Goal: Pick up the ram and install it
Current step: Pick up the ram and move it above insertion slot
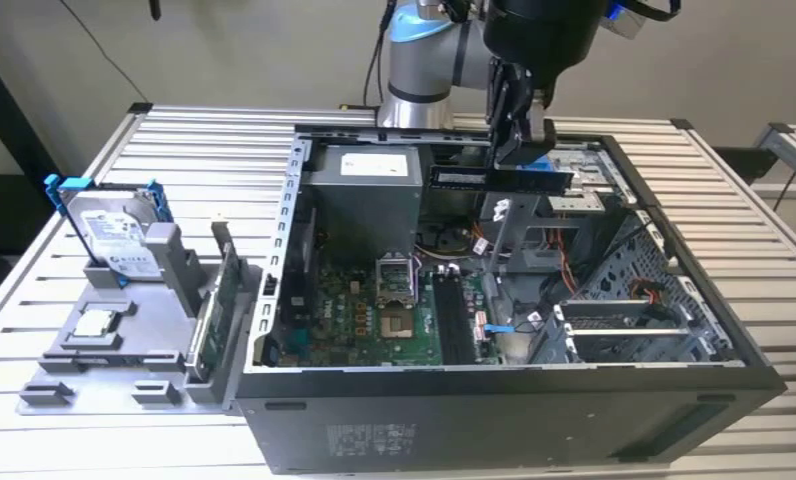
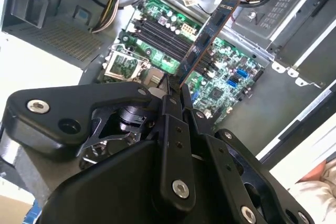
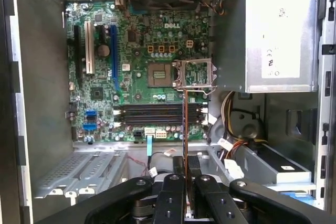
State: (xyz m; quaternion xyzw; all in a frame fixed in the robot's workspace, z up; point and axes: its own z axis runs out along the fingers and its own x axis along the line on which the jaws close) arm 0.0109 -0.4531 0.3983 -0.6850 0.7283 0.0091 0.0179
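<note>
My gripper [image 1: 522, 158] is shut on the ram [image 1: 500, 178], a long dark memory stick. In the exterior view it hangs level above the back of the open computer case [image 1: 505, 425], clear of the board. In the second wrist view the ram [image 2: 207, 38] juts out from between the gripper [image 2: 176, 92] fingers. The first wrist view shows the ram [image 3: 185, 124] edge-on ahead of the gripper [image 3: 186, 165], crossing over the black memory slots [image 3: 157, 114] on the green motherboard [image 3: 136, 66]. In the exterior view those slots [image 1: 449, 315] lie well below the stick.
A grey power supply [image 1: 358, 200] stands inside the case beside the ram, with loose cables [image 1: 545, 260] and a drive cage [image 1: 625, 310] nearby. On the exterior view's left, a grey fixture [image 1: 105, 370] holds a hard drive with blue rails [image 1: 111, 235] and a green expansion card [image 1: 211, 320].
</note>
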